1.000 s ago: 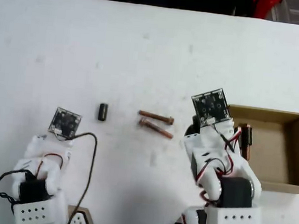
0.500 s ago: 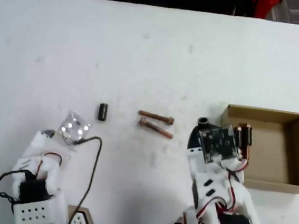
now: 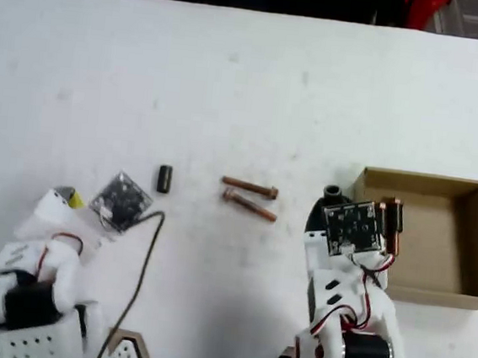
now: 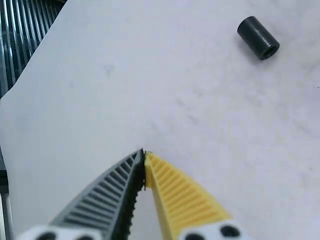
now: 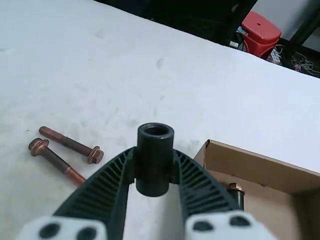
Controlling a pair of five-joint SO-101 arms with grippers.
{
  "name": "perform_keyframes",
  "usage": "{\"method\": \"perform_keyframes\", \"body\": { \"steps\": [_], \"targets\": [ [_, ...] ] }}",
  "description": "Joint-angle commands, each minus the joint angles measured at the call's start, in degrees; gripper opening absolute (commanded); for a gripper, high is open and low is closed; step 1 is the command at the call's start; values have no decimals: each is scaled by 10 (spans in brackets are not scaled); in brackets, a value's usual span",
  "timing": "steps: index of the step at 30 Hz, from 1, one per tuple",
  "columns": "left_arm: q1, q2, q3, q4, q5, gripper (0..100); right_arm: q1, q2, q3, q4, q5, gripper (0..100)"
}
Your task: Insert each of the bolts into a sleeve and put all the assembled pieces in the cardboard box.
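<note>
White table top runs under both arms, with a dark room behind it; my right gripper (image 5: 154,167) is clamped on a black sleeve (image 5: 155,142), which stands upright between its fingers with the hole facing up, just beside the cardboard box (image 3: 425,182). I think the step now is putting a bolt into this sleeve; one done piece (image 3: 396,219) already lies in the box, by the wall nearest the arm.

A bolt (image 3: 249,187) and a second bolt (image 3: 250,205) lie side by side on the table between the arms, apart from the held sleeve; a spare sleeve (image 4: 258,38) lies on its side nearer my left arm. My left gripper (image 4: 144,154) has its fingers pressed together with nothing in them, over bare table; next it needs to open, pick up one bolt and bring it to the hole.

The bolts lie very close, so grabbing one may bump the other; the box wall stands close to the held sleeve, so I would come in from the open table side.
</note>
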Motion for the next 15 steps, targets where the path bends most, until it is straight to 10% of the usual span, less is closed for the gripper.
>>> {"method": "perform_keyframes", "body": {
  "steps": [1,15],
  "targets": [
    [5,176,-139,4,-4,24,18,-6,15,-39,-4,18],
    [260,502,-329,24,-4,24,131,-6,78,-124,-4,18]
  ]
}}
